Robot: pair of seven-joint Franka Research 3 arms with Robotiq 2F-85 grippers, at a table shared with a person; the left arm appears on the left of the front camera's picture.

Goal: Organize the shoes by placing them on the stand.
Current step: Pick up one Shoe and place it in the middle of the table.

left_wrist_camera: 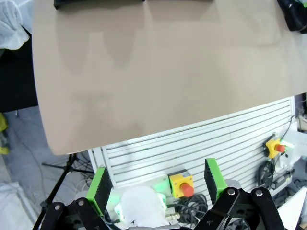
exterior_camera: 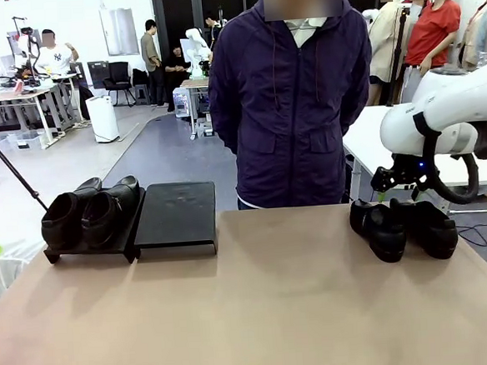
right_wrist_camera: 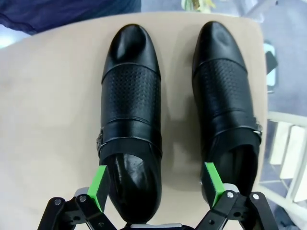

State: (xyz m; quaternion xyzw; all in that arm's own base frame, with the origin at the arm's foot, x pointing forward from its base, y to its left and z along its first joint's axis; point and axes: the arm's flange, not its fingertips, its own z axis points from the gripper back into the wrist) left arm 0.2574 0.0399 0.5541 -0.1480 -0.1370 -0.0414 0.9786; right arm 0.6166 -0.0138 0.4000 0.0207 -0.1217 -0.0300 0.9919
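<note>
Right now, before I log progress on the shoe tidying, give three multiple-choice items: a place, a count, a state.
1. Where are the two loose shoes? A. on the floor B. on the tabletop C. in the person's hands
2. How many shoes sit on the stand? A. one B. two C. four
3. The right gripper is: A. open B. shut on a shoe C. shut on nothing
1 B, they lie side by side on the tan top; 2 B, a pair on its left platform; 3 A, its green pads stand wide apart.
</note>
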